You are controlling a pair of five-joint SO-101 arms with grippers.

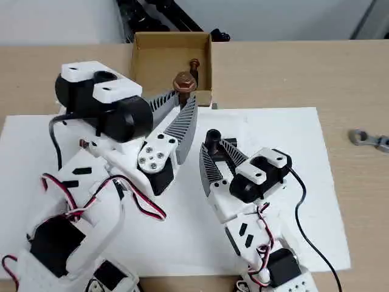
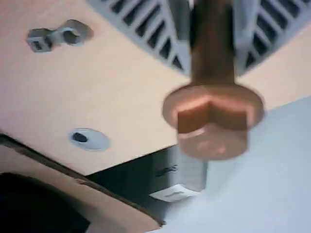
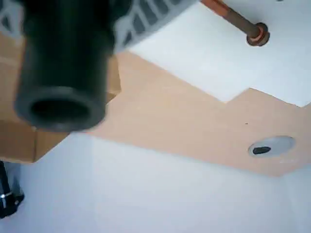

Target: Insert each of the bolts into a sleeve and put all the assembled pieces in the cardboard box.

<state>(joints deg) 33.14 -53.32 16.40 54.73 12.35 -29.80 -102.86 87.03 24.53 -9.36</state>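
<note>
My left gripper is shut on a copper bolt and holds it just above the front wall of the cardboard box. In the left wrist view the bolt hangs with its flanged hex head away from the fingers. My right gripper is shut on a black sleeve over the white sheet, a little right of the left gripper. The sleeve's open bore faces the right wrist camera. Another copper bolt stands inside the box. A further bolt lies on the sheet.
A white sheet covers the middle of the wooden table. A small metal wrench lies on bare wood at the right. A small bolt rests beside the left arm. Dark equipment stands behind the box.
</note>
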